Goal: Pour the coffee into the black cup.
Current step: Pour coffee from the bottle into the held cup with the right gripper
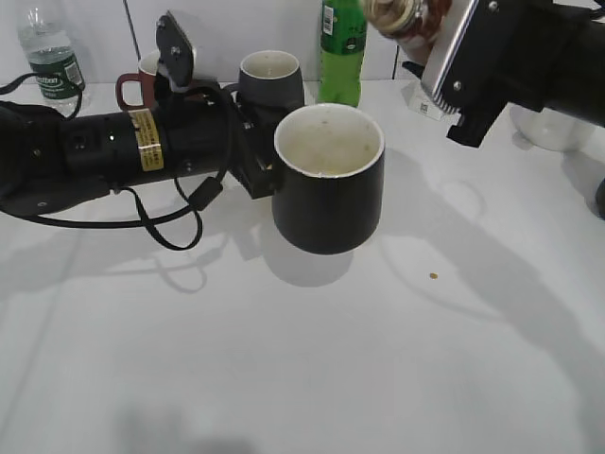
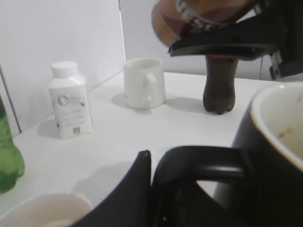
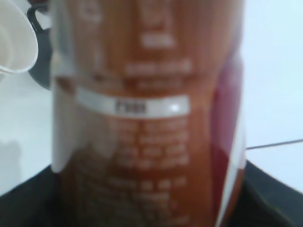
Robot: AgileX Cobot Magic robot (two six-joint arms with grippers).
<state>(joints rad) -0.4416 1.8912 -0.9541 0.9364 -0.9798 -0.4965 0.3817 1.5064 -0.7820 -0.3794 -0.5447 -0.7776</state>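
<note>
The black cup (image 1: 329, 189) hangs a little above the white table, its white inside showing only a few pale specks. My left gripper (image 1: 262, 176) reaches in from the left and is shut on the cup's loop handle (image 2: 203, 163), with one black finger (image 2: 135, 189) pressed against the loop. The coffee bottle (image 1: 405, 19), with brown liquid and a brown-and-white label, is up at the top edge, above and to the right of the cup's rim. My right gripper (image 1: 421, 33) is shut on it. That bottle (image 3: 147, 113) fills the right wrist view, blurred. No liquid is falling.
Behind the cup stand a dark grey mug (image 1: 271, 79), a maroon mug (image 1: 140, 87) and a tall green bottle (image 1: 342, 49). A water bottle (image 1: 47, 52) is at far left. A white bottle (image 2: 70, 99), white mug (image 2: 144, 82) and dark cola bottle (image 2: 220, 85) stand beyond.
</note>
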